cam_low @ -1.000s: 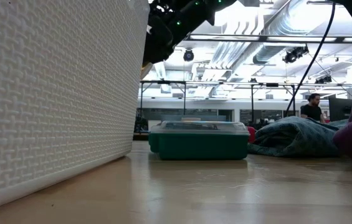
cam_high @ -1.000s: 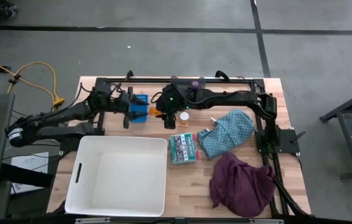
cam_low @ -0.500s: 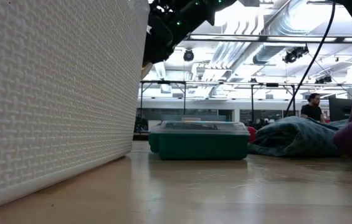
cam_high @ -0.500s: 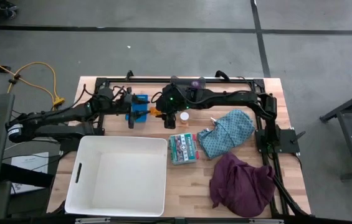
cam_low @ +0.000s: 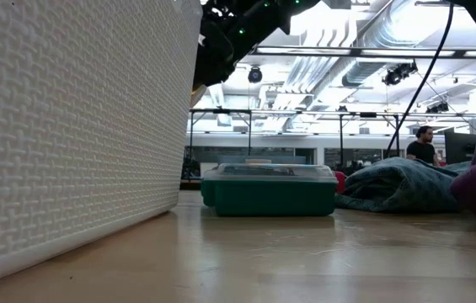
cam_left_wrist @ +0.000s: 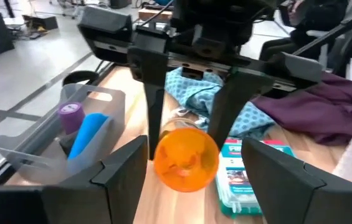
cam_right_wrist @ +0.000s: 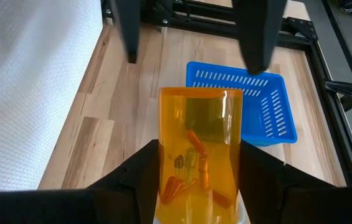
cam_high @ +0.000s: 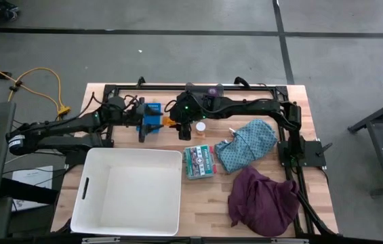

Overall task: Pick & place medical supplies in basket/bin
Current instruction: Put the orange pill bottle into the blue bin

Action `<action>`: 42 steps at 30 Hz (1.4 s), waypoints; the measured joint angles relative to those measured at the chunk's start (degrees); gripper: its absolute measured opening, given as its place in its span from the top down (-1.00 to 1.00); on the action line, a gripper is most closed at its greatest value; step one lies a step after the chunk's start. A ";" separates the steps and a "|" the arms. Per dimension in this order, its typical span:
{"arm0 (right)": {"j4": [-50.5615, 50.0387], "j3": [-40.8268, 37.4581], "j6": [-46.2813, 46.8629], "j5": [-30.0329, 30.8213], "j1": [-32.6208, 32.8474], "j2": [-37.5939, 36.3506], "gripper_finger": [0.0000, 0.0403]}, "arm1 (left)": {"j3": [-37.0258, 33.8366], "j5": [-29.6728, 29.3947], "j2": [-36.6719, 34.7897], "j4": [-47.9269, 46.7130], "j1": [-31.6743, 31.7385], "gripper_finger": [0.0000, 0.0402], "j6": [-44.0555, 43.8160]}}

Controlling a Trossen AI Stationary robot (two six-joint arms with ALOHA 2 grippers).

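Right gripper clamps an orange bottle, held lying sideways, its bottom end pointing toward the left gripper. Loose pills show inside it. Left gripper faces it end-on, fingers spread wide to either side of the bottle, not touching it. Below and just beyond the bottle sits a blue basket. A second orange bottle stands on the table just beside the right gripper. Nearby lie a green box, a teal patterned cloth, and farther off a maroon cloth. A white bin sits close by the left arm. A clear tray behind the right arm holds a purple roll and a blue roll.
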 joint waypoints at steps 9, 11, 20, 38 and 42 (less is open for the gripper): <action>0.00 0.00 0.00 -0.02 0.00 0.00 0.16 | 0.00 -0.86 3.04 0.07 -0.71 -0.31 0.08; 0.00 0.00 0.02 -0.02 0.00 0.00 0.16 | 0.00 -0.84 3.92 0.65 -0.95 -0.31 0.68; 0.76 0.00 0.02 -0.17 0.01 0.00 0.16 | 0.00 -2.14 6.75 3.98 -1.57 -0.31 1.72; 0.79 0.00 0.16 -0.20 0.02 0.00 0.16 | 0.00 -2.07 7.17 6.10 -1.57 0.11 1.74; 0.74 0.00 0.15 -0.22 0.02 0.00 0.16 | 0.00 -2.02 7.17 6.08 -1.57 0.16 1.73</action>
